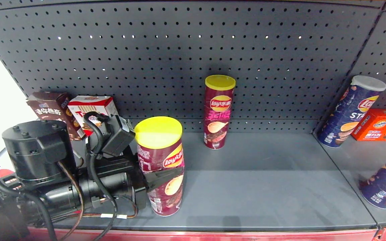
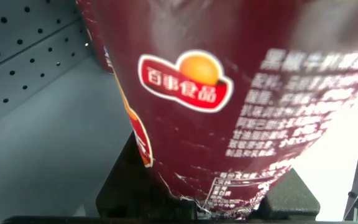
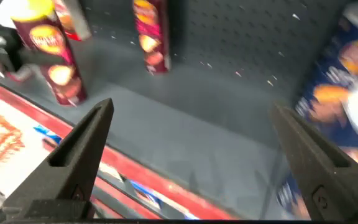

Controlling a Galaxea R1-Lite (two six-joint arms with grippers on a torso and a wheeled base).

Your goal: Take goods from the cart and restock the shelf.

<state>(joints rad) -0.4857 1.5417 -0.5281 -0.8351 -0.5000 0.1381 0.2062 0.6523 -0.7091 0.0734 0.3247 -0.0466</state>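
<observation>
A maroon chips can (image 1: 161,167) with a yellow lid stands upright near the front left of the grey shelf (image 1: 263,187). My left gripper (image 1: 162,179) is shut on its lower half from the left. The left wrist view shows the can's maroon wall (image 2: 229,112) close up between the dark fingers (image 2: 126,193). A second maroon chips can (image 1: 219,112) stands at the back against the pegboard. My right gripper (image 3: 191,168) hangs open and empty over the shelf's front edge, right of both cans; the held can (image 3: 48,50) and the back can (image 3: 151,34) lie beyond it.
Two snack boxes (image 1: 75,112) lean at the back left behind my left arm. On the neighbouring shelf to the right stand a blue chips can (image 1: 352,112), an orange box (image 1: 380,124) and another blue can (image 1: 385,187). The shelf has a red front strip (image 1: 213,236).
</observation>
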